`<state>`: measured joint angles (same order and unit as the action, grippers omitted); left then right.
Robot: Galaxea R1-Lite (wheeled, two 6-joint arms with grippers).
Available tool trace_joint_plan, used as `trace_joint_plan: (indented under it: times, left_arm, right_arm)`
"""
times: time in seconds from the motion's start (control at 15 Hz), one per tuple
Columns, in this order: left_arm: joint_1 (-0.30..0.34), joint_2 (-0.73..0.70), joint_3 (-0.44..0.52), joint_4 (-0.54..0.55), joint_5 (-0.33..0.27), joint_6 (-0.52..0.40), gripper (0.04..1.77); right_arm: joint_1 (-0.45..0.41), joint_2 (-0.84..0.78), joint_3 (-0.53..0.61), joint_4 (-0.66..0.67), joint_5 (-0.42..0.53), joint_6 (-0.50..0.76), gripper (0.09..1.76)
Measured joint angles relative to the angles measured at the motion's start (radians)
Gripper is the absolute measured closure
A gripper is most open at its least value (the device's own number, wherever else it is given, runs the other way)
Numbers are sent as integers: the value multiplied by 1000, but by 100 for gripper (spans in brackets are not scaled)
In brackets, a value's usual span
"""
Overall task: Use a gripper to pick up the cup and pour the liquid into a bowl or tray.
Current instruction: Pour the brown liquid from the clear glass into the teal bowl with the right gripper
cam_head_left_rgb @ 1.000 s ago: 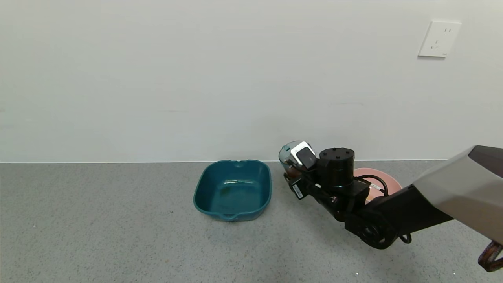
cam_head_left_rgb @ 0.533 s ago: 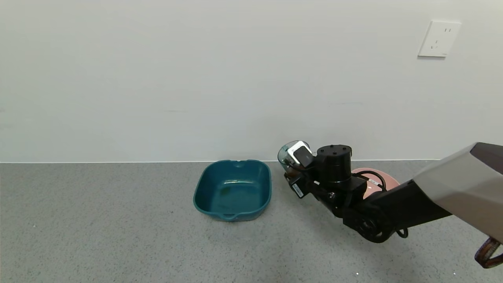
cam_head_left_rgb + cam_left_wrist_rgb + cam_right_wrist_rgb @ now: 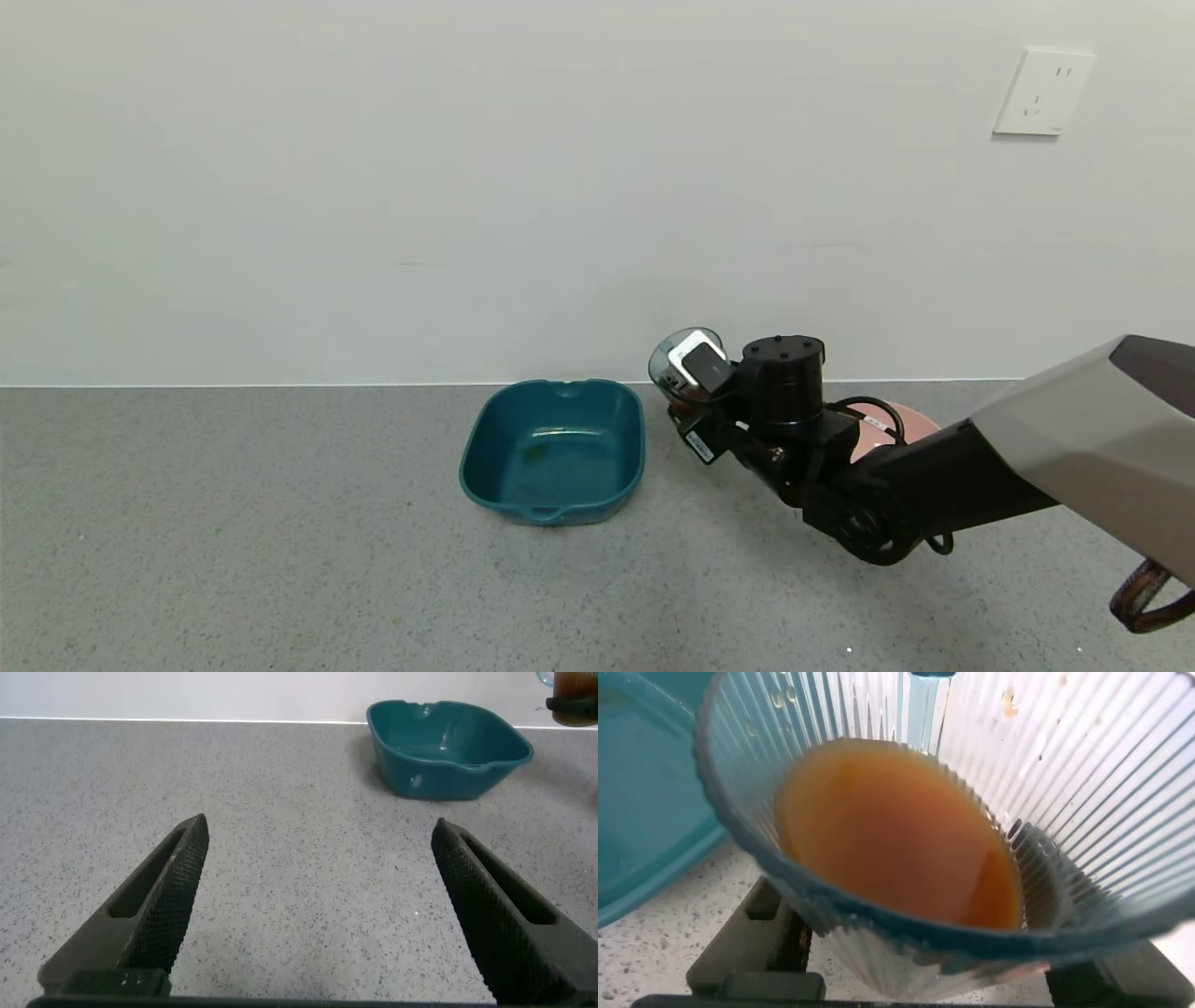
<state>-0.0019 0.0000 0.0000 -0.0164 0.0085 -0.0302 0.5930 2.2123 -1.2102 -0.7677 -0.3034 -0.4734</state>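
Holding the cup off the floor, the right gripper has its fingers clamped on the cup's sides. The cup hangs just to the right of the tray, near its edge but not over it yet. In the right wrist view the cup leans a little, and the liquid sits low inside, brown like tea.

The cup looks thin and light. Its ribbed plastic wall may bend if it is squeezed hard, so a soft, steady hold looks best. The ribs should help it not slip. The sides, about half way up, look like the right place to hold it, away from the rim where the liquid must come out. The liquid can slosh, so a slow tip should keep it from splashing on the floor.

The left gripper is parked well above the floor, far off to the left, with its two fingers spread wide apart and nothing between them.

Counting now: one cup, one tray, and one pink bowl peeking out behind the right arm. There are two grippers. One socket is on the wall.
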Motion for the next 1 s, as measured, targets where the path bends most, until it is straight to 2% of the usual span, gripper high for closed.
trace_joint_plan:
  times: [0.47, 1.0]
  left_arm:
    - [0, 0, 0, 0, 0, 0, 9]
    - [0, 0, 0, 0, 0, 0, 9]
  right_arm:
    - [-7, 16, -66, 106, 1, -37, 50]
    - [-18, 51, -112, 151, 1, -78, 50]
